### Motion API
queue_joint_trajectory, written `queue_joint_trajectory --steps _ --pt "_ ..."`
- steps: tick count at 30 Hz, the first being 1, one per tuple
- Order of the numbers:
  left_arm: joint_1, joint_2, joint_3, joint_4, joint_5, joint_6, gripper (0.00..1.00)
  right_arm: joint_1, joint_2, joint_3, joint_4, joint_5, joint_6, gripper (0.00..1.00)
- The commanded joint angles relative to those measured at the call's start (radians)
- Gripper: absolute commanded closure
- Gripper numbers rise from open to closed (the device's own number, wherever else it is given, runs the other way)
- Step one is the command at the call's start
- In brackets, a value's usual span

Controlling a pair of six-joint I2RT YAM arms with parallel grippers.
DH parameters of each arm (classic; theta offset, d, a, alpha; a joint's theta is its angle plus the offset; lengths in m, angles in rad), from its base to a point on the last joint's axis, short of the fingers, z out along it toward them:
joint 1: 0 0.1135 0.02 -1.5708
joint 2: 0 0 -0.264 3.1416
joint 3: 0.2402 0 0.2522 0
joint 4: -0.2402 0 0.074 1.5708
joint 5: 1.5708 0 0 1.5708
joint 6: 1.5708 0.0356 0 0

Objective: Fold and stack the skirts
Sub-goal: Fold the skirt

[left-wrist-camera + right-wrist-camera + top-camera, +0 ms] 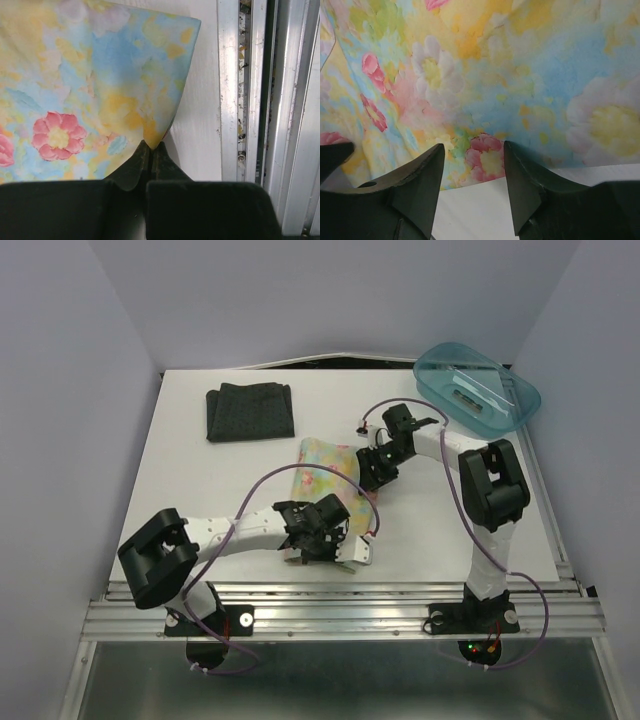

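The floral skirt (100, 75) is gripped partway along its near edge by the left hand (151, 149); the right hand (472, 172) is open over it. The pinch could be lost if tugged.

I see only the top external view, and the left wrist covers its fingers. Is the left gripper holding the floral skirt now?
Observer: Yes. The left wrist view shows the left gripper shut on the near edge of the floral skirt.
Operator: And the right gripper, is it holding also?
Observer: No. The right wrist view shows the right gripper open, its fingers apart above the skirt's edge, with no cloth pinched.
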Motion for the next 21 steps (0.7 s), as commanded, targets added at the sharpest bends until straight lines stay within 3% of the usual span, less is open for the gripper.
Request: queue_joint_trajectory --steps 1,6,14,21 --pt "0.019 0.002 0.074 -0.046 0.055 0.006 1.0 -0.001 0.004 -0.046 0.073 0.018 0.006 0.44" --pt "0.049 0.005 0.122 -0.079 0.072 0.001 1.0 -0.001 0.017 -0.072 0.091 0.023 0.01 0.45" --pt "0.055 -0.008 0.15 -0.115 0.093 0.002 1.0 -0.001 -0.162 -0.043 0.098 0.014 0.09 0.49" --pt "0.055 -0.015 0.173 -0.144 0.095 0.006 1.0 -0.001 -0.177 -0.007 0.102 0.007 0.108 0.53"
